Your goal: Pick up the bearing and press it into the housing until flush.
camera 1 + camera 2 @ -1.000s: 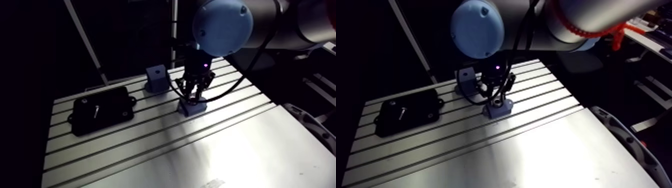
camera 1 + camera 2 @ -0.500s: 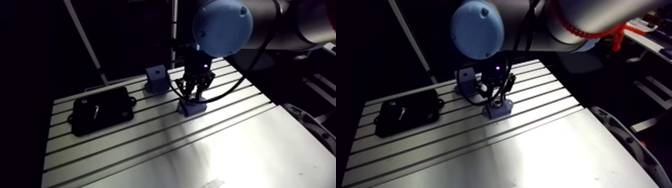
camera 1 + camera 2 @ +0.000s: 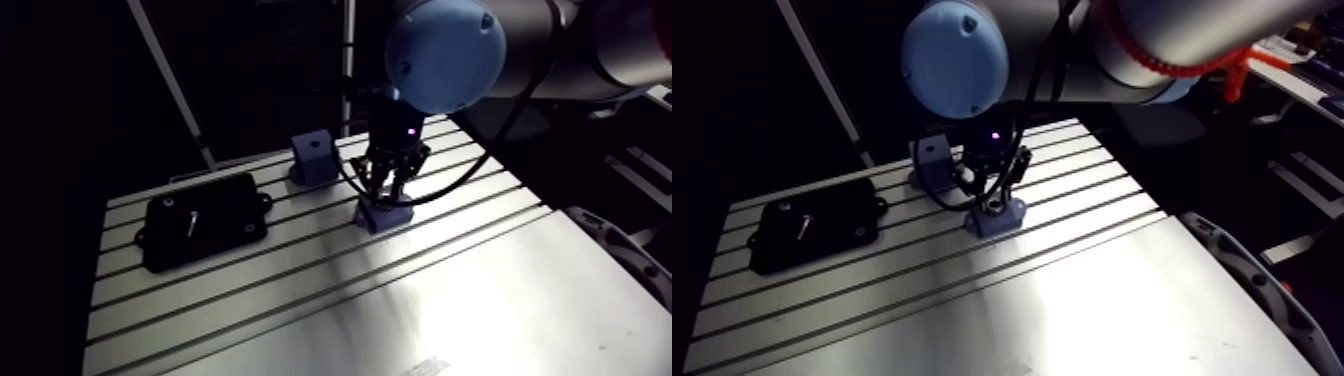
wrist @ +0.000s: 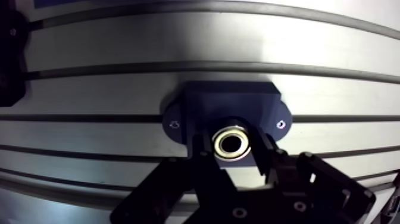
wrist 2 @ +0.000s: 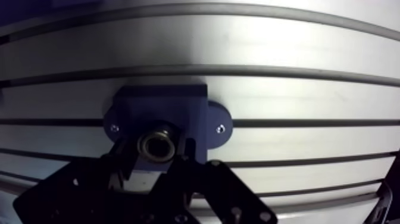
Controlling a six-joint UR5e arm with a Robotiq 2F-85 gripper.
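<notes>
In the wrist view a metal ring bearing (image 4: 232, 143) sits between my two dark fingers (image 4: 203, 150), right over the bore of the blue housing block (image 4: 226, 104). My gripper (image 4: 233, 152) is shut on the bearing, with a finger pressed to each side. The housing has a flange with two small screws and lies flat on the slotted table (image 4: 119, 89). How deep the bearing sits in the bore is hidden. In the arm view my gripper (image 3: 391, 190) points straight down onto the housing (image 3: 383, 214) near the table's middle.
A second blue block (image 3: 315, 155) with a hole in its top stands behind and to the left of the housing. A black flat plate (image 3: 203, 220) with a small metal part on it lies at the table's left. The table's near half is bare aluminium.
</notes>
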